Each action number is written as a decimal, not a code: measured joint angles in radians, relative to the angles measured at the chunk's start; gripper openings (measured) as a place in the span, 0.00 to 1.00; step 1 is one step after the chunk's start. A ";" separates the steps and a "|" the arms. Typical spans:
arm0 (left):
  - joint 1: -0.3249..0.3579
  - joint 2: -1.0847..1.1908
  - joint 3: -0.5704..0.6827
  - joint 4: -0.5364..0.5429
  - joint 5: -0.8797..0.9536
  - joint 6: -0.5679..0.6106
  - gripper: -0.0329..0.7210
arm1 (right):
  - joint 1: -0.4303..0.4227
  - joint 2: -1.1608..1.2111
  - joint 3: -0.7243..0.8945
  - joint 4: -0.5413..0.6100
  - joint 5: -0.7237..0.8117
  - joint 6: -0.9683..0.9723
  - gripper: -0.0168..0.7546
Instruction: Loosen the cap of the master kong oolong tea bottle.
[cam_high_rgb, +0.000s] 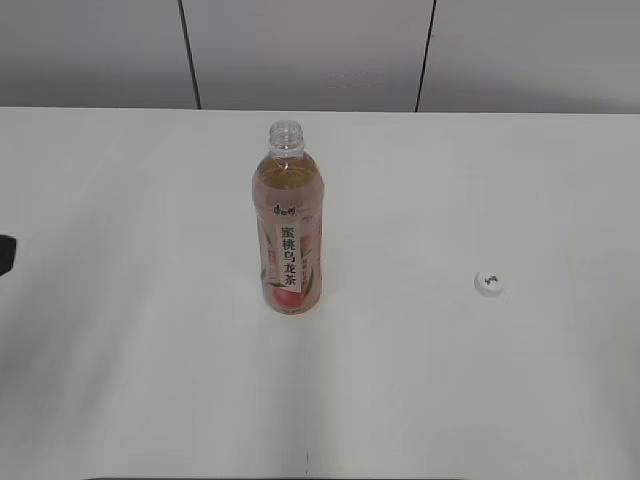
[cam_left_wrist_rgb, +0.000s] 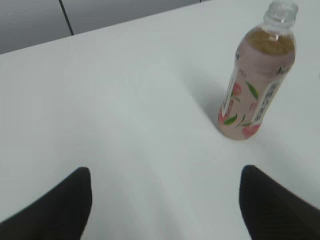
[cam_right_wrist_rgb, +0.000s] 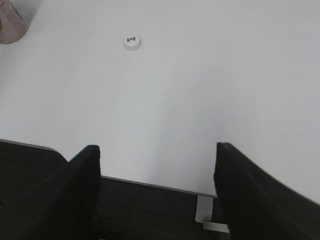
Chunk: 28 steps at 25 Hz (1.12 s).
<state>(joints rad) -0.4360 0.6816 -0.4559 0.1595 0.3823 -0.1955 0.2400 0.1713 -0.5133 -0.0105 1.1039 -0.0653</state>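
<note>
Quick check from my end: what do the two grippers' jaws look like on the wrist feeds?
Left gripper: two matte black jaws with rounded tips and no markings or cables in view. Right gripper: the same dark, blunt jaws, with a faintly textured surface. The arms themselves are out of frame.

Your white table carries the upright, uncapped bottle ahead-right of the left jaws; cap lies ahead-left of the right jaws.
</note>
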 joint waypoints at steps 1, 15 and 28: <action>0.000 -0.024 -0.003 0.010 0.045 0.010 0.75 | 0.000 0.000 0.000 0.000 0.000 0.000 0.71; 0.231 -0.267 -0.072 -0.075 0.369 0.028 0.72 | 0.000 0.000 0.000 0.000 -0.001 0.000 0.71; 0.297 -0.496 -0.108 -0.106 0.637 0.029 0.72 | 0.000 0.000 0.000 0.000 -0.003 0.000 0.71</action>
<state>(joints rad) -0.1388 0.1855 -0.5641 0.0530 1.0196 -0.1664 0.2400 0.1713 -0.5133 -0.0105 1.1007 -0.0653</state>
